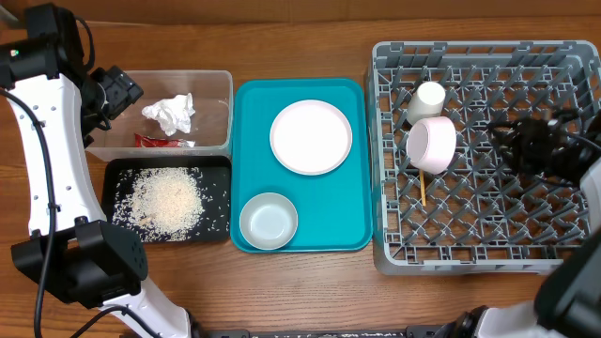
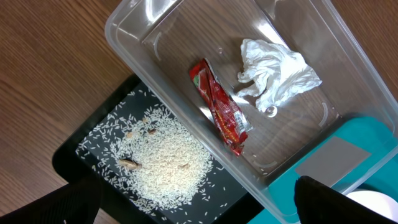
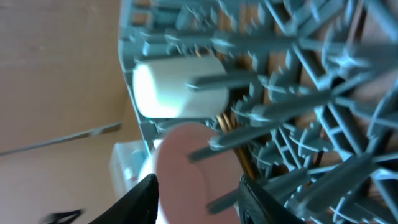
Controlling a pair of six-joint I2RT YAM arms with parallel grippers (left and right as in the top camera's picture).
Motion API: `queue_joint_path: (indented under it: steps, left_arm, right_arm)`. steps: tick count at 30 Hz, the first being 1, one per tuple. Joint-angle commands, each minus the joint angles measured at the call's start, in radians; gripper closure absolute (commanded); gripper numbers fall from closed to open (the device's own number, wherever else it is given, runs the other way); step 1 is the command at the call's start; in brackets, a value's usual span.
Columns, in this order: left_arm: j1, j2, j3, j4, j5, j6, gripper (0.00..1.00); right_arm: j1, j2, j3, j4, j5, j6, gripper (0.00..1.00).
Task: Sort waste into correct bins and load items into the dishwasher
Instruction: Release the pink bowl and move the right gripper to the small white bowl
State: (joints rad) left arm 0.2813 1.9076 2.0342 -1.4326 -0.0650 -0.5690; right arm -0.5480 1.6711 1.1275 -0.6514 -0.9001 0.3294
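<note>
Rice grains (image 1: 167, 200) are lying in a heap in the middle of the black tray (image 1: 120, 178), with loose grains sitting all around the heap. This tray is sitting near the front left corner of the tabletop. The clear tub (image 1: 211, 117) is sitting just behind it, by the left edge. The tub is holding 2 things: a crumpled white tissue (image 1: 170, 114) and a red wrapper (image 1: 157, 142) lying along its front wall.

The teal tray (image 1: 329, 207) is lying in the middle of the tabletop, just beside both bins. It is holding a white plate (image 1: 311, 137) at the back and a white bowl (image 1: 269, 222) at the front.

The grey dish rack (image 1: 488, 216) is filling the right side of the tabletop. A white cup (image 1: 427, 99) is lying near its back left corner. A pink dish (image 1: 431, 145) is standing on its edge just beside the cup, and chopsticks (image 1: 423, 191) are poking out under it.

The left gripper (image 2: 202, 202) is hanging over the 2 bins with its fingers spread wide, holding nothing. The right gripper (image 3: 198, 199) is hanging over the rack with its fingers apart, pinching nothing.
</note>
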Motion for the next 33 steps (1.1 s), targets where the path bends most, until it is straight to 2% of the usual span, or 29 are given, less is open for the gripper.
queue_joint_path:
  steps: [1, 4, 5, 10, 16, 27, 33]
  left_arm:
    - [-0.007, -0.004, 0.005, 0.001, -0.013, 0.012, 0.0]
    - [-0.007, -0.004, 0.005, 0.001, -0.013, 0.012, 0.0]
    - [-0.007, -0.004, 0.005, 0.001, -0.013, 0.012, 0.0]
    - [-0.007, -0.004, 0.005, 0.001, -0.013, 0.012, 0.0]
    - [-0.007, -0.004, 0.005, 0.001, -0.013, 0.012, 0.0]
    - [-0.007, -0.004, 0.005, 0.001, -0.013, 0.012, 0.0]
    - [-0.007, -0.004, 0.005, 0.001, -0.013, 0.012, 0.0]
  right_arm:
    - [0.056, -0.212, 0.053, -0.02, 0.245, -0.024, 0.67]
    - [0.145, -0.331, 0.053, -0.067, 0.379, -0.025, 0.92]
    - [0.188, -0.366, 0.053, -0.09, 0.422, -0.029, 0.96]
    - [0.397, -0.428, 0.052, -0.203, 0.581, -0.069, 0.96]
    - [0.557, -0.351, 0.051, -0.247, 0.724, -0.068, 0.96]
    - [0.586, -0.143, 0.051, -0.23, 0.712, -0.068, 0.95]
    - [0.586, -0.117, 0.053, -0.23, 0.78, -0.068, 0.94]
